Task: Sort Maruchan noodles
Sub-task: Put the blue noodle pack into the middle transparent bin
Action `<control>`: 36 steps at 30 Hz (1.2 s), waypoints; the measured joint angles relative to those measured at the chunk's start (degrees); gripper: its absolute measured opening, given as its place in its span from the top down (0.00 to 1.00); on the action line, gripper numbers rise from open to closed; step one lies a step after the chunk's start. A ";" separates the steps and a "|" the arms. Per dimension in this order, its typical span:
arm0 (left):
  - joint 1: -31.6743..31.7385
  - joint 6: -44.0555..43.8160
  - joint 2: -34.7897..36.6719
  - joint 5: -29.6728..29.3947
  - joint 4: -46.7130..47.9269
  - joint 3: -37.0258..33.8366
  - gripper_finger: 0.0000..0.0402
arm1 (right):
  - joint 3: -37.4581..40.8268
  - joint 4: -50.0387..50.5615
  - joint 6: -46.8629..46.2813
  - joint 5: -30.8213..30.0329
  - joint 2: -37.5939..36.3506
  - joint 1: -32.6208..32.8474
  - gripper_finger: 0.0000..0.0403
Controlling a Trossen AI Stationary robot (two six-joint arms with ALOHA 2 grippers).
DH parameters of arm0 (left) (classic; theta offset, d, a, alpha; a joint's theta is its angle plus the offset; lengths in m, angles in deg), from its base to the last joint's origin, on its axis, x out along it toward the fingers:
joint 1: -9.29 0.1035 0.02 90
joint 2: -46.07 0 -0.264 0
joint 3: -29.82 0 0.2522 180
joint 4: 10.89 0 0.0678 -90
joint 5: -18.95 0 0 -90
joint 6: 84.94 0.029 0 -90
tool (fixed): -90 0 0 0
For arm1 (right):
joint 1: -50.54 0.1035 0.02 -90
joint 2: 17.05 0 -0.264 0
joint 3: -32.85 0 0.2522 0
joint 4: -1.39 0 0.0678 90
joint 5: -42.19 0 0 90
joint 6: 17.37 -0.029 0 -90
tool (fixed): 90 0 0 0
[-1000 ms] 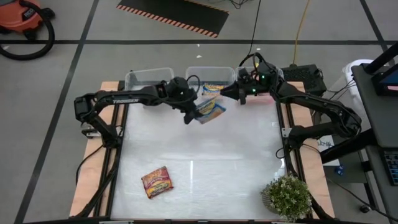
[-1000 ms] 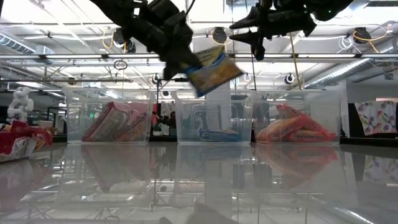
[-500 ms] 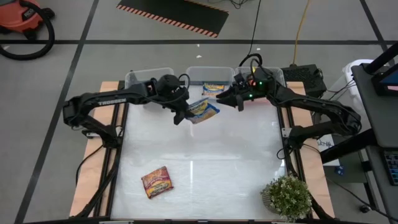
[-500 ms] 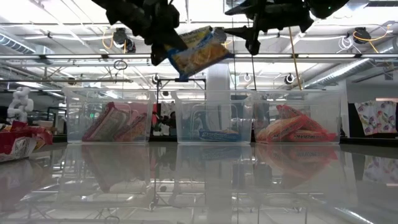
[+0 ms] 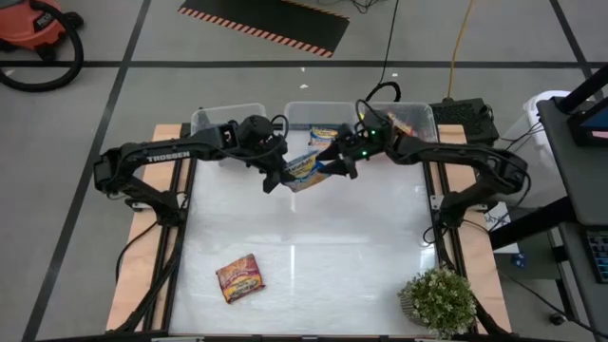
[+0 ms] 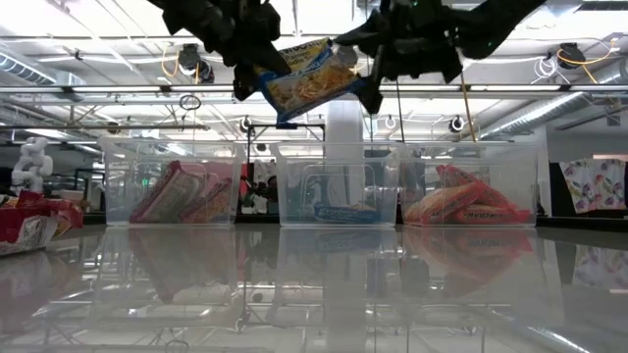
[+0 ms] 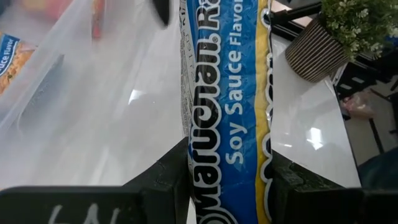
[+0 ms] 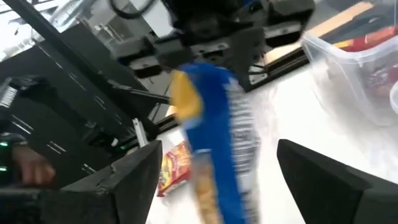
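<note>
Left tool (image 5: pixel 277 177) grips blue packet (image 5: pixel 306 168); right tool (image 5: pixel 334 161) open; bins (image 6: pixel 338 183) seemingly hold sorted packets.

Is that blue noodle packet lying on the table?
No, the blue packet hangs in the air, pinched in the left pincer well above the bins.

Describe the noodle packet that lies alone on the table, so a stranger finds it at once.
Start at the white table and look to its near left part, far from the three clear bins at the back. There lies the packet, flat and alone. It is red and orange, untouched by either arm.
</note>
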 joint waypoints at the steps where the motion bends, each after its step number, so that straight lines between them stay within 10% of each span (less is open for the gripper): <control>1: -0.04 0.09 -0.01 -0.17 -0.01 0.00 0.68 | 0.00 -0.48 0.52 -0.02 0.72 0.02 0.22; 11: 0.06 -0.21 -0.01 -1.73 -0.04 0.00 0.68 | 0.00 -0.73 7.76 0.19 4.71 0.24 0.26; 27: -0.05 -7.84 -0.03 -4.47 -2.32 0.00 0.67 | 0.00 0.79 11.86 0.33 4.54 -1.03 0.70; 36: 0.14 -13.44 3.89 -10.44 -1.40 0.02 0.37 | 0.00 0.71 7.24 3.04 4.14 -4.28 0.74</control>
